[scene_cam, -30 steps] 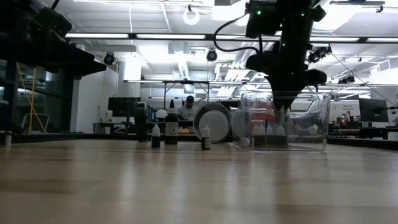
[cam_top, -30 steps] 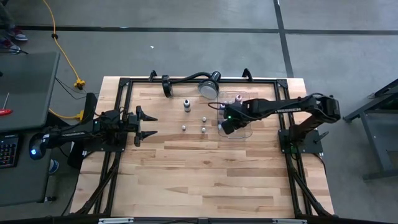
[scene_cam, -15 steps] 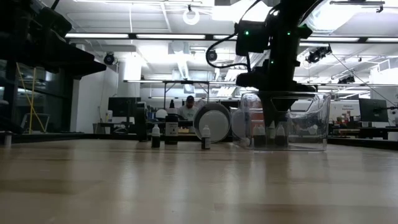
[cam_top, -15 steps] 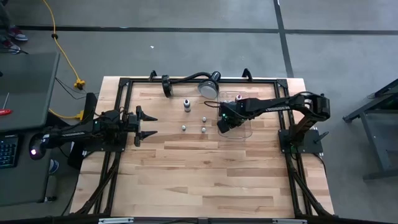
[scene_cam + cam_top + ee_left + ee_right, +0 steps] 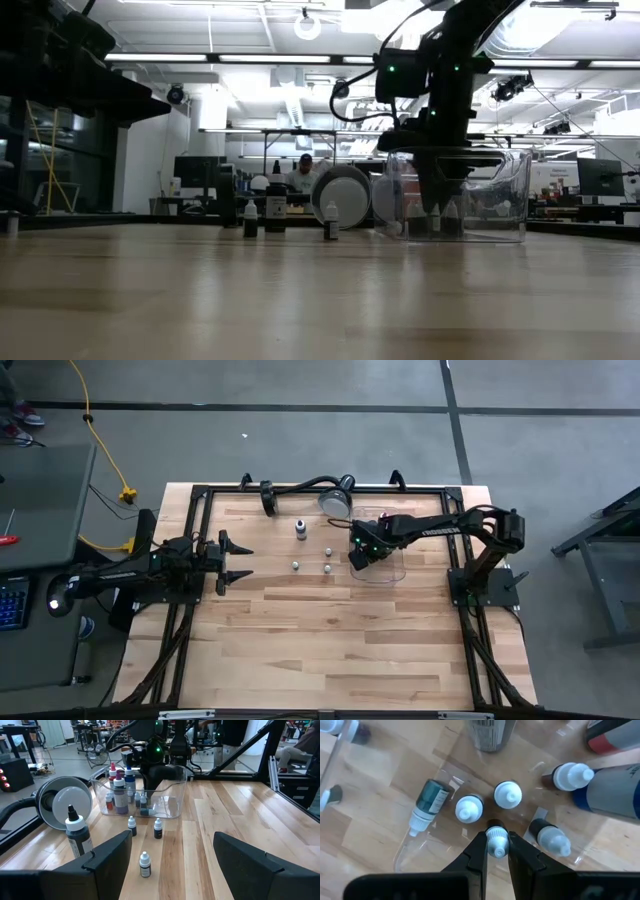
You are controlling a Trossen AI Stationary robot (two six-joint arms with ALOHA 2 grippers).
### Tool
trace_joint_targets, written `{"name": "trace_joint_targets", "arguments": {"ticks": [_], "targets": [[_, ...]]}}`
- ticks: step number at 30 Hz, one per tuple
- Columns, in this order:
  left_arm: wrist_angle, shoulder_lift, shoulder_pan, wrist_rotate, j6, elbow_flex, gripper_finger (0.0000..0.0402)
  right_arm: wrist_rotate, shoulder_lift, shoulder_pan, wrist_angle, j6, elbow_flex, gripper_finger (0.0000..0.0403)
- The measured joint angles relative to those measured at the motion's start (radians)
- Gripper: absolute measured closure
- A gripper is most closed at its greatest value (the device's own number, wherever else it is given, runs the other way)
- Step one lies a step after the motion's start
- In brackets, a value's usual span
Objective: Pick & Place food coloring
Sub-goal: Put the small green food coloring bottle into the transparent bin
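Observation:
Three tiny food coloring bottles [image 5: 327, 568] stand on the wood left of the clear tray [image 5: 392, 572], with a taller dark bottle [image 5: 301, 528] beyond them. More bottles [image 5: 120, 795] stand inside the tray, and one teal bottle [image 5: 427, 805] lies on its side there. My right gripper [image 5: 362, 550] reaches down into the tray's left end and is shut on a small bottle [image 5: 497, 842]. My left gripper [image 5: 235, 560] hangs open near the table's left edge, well away from the bottles. My right gripper pinches a small dropper bottle by its white cap [image 5: 497, 851] between the two fingers [image 5: 479, 855], coming from above and pointing down. The bottle stays upright among other small bottles inside the tray. Whether its base is on the tray floor, I cannot tell.
A round silver lamp head [image 5: 336, 500] on a black gooseneck lies by the far edge, close to the tray. A black frame rail [image 5: 300, 488] runs round the table. Bare wood fills the near half. A person [image 5: 304, 172] sits in the room behind.
My right gripper has moved a little toward the table's left and far edges and sunk deeper into the tray's left end. My left arm has kept still.

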Motion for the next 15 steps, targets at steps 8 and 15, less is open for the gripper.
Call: {"name": "trace_joint_targets", "arguments": {"ticks": [8,15], "targets": [[0.000,0.000,0.000,0.000,0.000,0.000,0.0124,0.007,0.000,0.000,-0.006,0.000,0.000,0.0299],[0.000,0.000,0.000,0.000,0.000,0.000,0.0124,0.012,0.000,-0.001,-0.006,-0.001,0.000,0.0269]]}}
